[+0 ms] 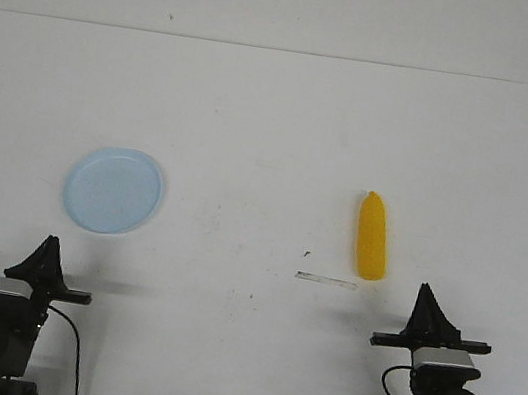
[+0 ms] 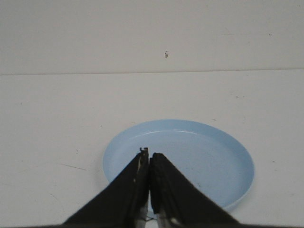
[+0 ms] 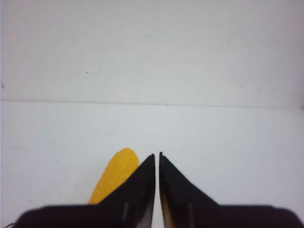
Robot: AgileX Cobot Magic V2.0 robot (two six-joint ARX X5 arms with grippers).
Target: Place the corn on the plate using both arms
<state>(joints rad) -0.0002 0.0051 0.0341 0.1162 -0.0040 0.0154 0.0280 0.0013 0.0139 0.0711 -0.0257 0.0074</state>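
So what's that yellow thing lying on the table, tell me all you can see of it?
It is a toy corn cob, bright yellow and plastic-looking, with a finely grainy skin in the right wrist view. It tapers to a rounded tip pointing away from the robot, with the wider end nearer. It lies flat on the white table, right of centre, just ahead of the right end effector. Nothing touches it.
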